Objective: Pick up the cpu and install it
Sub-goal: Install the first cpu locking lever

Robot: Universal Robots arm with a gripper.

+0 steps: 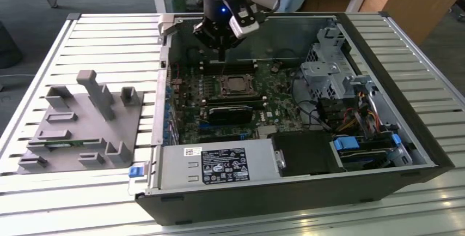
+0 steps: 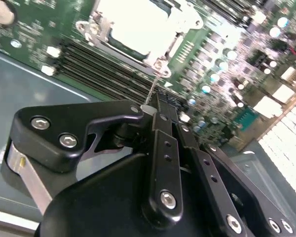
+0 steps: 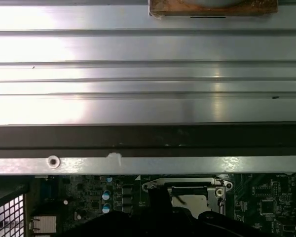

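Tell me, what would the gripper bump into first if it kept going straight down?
Probably the motherboard, near the memory slots beside the CPU socket. The gripper hangs above that spot, though depth is unclear.

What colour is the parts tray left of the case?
Plain grey, clearest in the exterior view: tray.

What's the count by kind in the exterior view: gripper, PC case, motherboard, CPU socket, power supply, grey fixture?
Gripper: 1
Open PC case: 1
Motherboard: 1
CPU socket: 1
Power supply: 1
Grey fixture: 1
Total: 6
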